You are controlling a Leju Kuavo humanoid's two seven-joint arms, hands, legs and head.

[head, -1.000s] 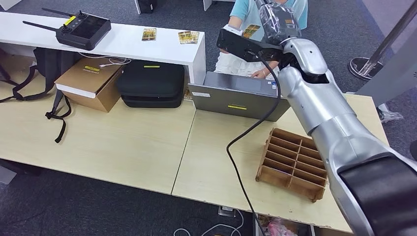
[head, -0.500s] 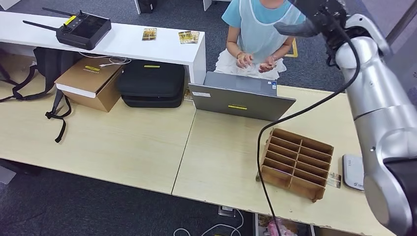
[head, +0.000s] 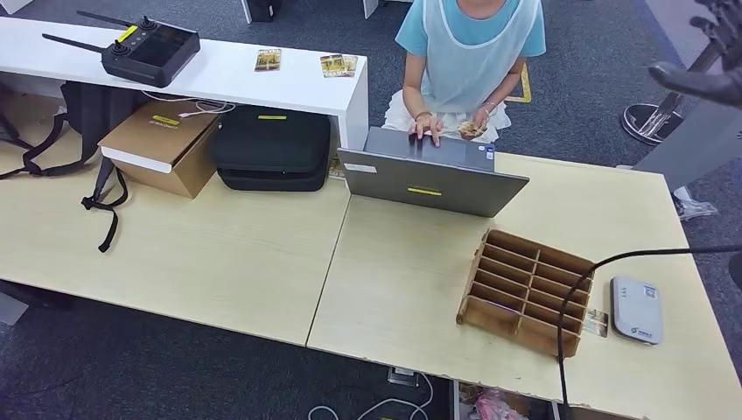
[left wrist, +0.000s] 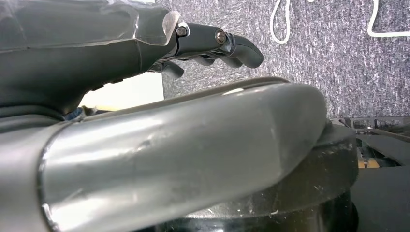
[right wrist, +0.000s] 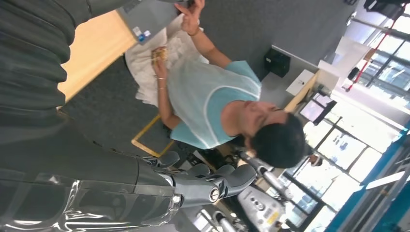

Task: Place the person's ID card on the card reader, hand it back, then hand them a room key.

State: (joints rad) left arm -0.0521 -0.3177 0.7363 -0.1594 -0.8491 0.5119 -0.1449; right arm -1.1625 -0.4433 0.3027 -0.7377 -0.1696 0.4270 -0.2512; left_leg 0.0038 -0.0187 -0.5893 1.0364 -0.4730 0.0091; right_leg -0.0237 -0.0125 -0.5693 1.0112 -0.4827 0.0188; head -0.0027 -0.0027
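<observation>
At six o'clock, nearest me, my left hand (left wrist: 212, 46) hangs low over grey carpet, fingers curled in on nothing. On the desk at about four o'clock the white card reader (head: 636, 309) lies flat, its long axis running near to far, with a small card (head: 596, 322) just beside it against the wooden slotted rack (head: 523, 290); I judge that to be a room key. Farther, at two o'clock, my right hand (head: 713, 74) is raised high off the desk's far corner, fingers held loosely together and pinching nothing. At twelve o'clock the person (head: 466, 39) holds a card (head: 471, 129) beside the laptop (head: 429, 175). My left hand is the nearer one.
</observation>
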